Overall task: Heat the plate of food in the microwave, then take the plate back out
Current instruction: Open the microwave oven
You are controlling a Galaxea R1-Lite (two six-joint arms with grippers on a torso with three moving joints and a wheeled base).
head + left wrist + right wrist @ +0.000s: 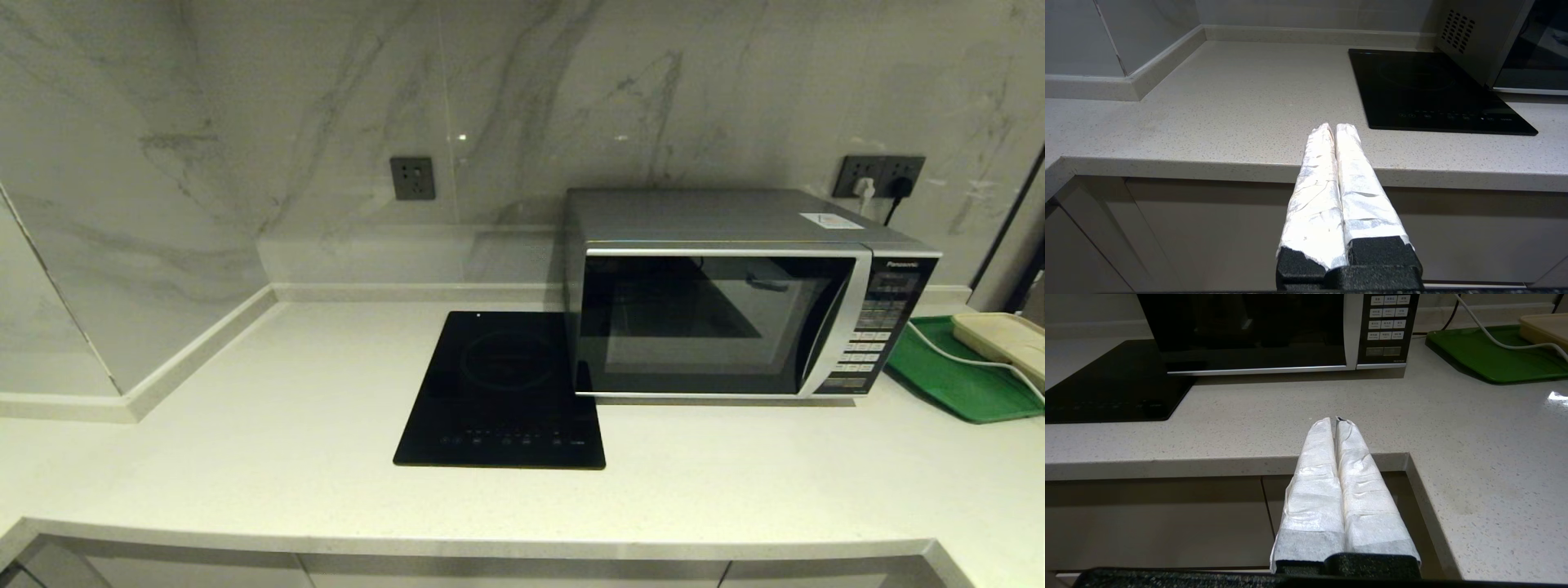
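Left gripper [1335,127], right gripper [1336,420]: fingers pressed together (holding nothing), both level.

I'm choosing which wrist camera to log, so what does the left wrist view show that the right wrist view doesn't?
Only the left wrist view shows the left gripper, shut, the vent holes in the microwave's side and the wall corner. Only the right wrist view shows the right gripper, shut, the button panel, the green tray and the white cable. Both show the microwave, the induction hob and the countertop. Neither shows the plate of food.
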